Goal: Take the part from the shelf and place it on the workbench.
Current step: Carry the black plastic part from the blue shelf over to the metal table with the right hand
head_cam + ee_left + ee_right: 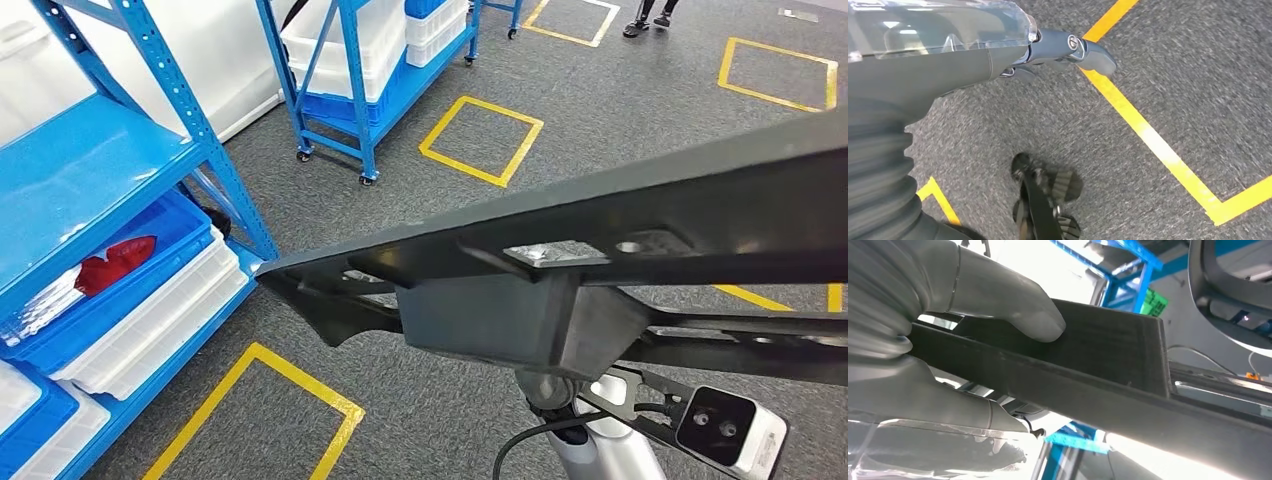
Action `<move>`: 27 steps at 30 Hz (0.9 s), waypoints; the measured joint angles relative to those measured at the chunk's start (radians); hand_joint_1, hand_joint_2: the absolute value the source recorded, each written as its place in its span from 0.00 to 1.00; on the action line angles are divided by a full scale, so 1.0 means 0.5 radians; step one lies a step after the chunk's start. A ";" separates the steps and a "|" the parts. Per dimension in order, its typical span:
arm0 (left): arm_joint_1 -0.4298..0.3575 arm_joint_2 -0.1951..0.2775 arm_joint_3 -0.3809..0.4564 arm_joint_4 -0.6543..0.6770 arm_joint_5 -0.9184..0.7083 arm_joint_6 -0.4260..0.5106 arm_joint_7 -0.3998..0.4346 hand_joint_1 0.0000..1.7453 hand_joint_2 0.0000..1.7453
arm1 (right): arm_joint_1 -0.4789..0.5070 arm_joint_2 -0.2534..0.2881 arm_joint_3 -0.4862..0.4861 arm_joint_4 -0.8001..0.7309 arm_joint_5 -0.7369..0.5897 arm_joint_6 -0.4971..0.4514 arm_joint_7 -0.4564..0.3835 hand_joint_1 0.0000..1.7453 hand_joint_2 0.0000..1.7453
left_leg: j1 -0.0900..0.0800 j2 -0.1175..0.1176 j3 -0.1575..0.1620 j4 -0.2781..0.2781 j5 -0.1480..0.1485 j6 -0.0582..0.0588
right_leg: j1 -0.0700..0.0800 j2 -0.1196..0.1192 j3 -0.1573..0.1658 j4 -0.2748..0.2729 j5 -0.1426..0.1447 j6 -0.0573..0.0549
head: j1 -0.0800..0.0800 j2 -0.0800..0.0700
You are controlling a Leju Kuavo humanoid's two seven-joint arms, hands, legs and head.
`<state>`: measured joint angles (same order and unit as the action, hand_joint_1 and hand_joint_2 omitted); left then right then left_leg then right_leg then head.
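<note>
Floor (620, 120) was grey carpet with yellow taped squares; blue shelving (110, 170) stood at left, holding bins. The black part (560, 260) spanned the head view, carried above the floor. Right wrist view: right hand (948, 335) clamped on the part. Left hand (1048, 50) hung over the floor, apparently holding nothing; fingers blurred.

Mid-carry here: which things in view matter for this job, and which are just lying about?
Job:
black part, a long dark frame
right hand, gripping the part
left hand, hanging over the floor, holding nothing

Lying about:
blue shelf with white and blue bins
red item in a blue bin
wheeled blue rack
yellow floor squares
</note>
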<state>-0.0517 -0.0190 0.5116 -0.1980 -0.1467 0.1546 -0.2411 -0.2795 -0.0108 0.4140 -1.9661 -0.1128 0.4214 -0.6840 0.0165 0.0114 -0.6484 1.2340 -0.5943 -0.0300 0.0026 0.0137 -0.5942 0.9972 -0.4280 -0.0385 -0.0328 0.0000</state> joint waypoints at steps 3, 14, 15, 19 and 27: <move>0.003 0.003 0.025 0.000 0.016 -0.004 -0.005 0.00 1.00 | -0.001 0.000 0.008 0.068 -0.085 0.044 0.000 1.00 1.00 | 0.001 -0.015 -0.046 0.047 0.061 0.000 | 0.004 0.076 0.004 0.008 -0.003 0.000 | 0.000 0.000; -0.013 0.004 0.079 -0.002 0.002 0.028 0.012 0.00 1.00 | 0.005 -0.011 0.118 0.200 -0.158 0.088 0.003 1.00 1.00 | 0.002 -0.020 0.178 -0.467 0.283 0.091 | -0.003 0.035 -0.167 0.329 -0.163 0.094 | 0.000 0.000; -0.008 0.004 0.082 -0.002 0.005 0.029 0.008 0.00 1.00 | 0.009 -0.011 0.129 0.214 -0.163 0.094 0.002 1.00 1.00 | -0.001 0.003 0.179 -0.467 0.281 0.094 | -0.010 0.008 -0.238 0.465 -0.217 0.100 | 0.000 0.000; -0.001 0.006 0.101 -0.002 0.011 0.035 0.005 0.00 1.00 | 0.043 -0.011 0.140 0.259 -0.159 0.142 0.000 1.00 1.00 | -0.006 0.085 0.189 -0.463 0.265 0.088 | -0.026 -0.035 -0.241 0.444 -0.132 0.102 | 0.000 0.000; 0.000 0.036 0.140 -0.007 0.004 0.039 0.021 0.00 1.00 | 0.083 0.022 0.115 0.276 -0.112 0.211 -0.001 1.00 1.00 | -0.008 0.136 0.223 -0.431 0.194 0.007 | 0.004 -0.075 -0.023 0.016 -0.002 0.018 | 0.000 0.000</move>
<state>-0.0518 -0.0008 0.5816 -0.2017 -0.1445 0.1743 -0.2305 -0.2378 0.0004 0.4715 -1.8279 -0.1687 0.5267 -0.6844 0.0124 0.0796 -0.5367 1.0185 -0.4973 -0.0266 0.0046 -0.0237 -0.6058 1.0053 -0.4289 -0.0295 -0.0328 0.0000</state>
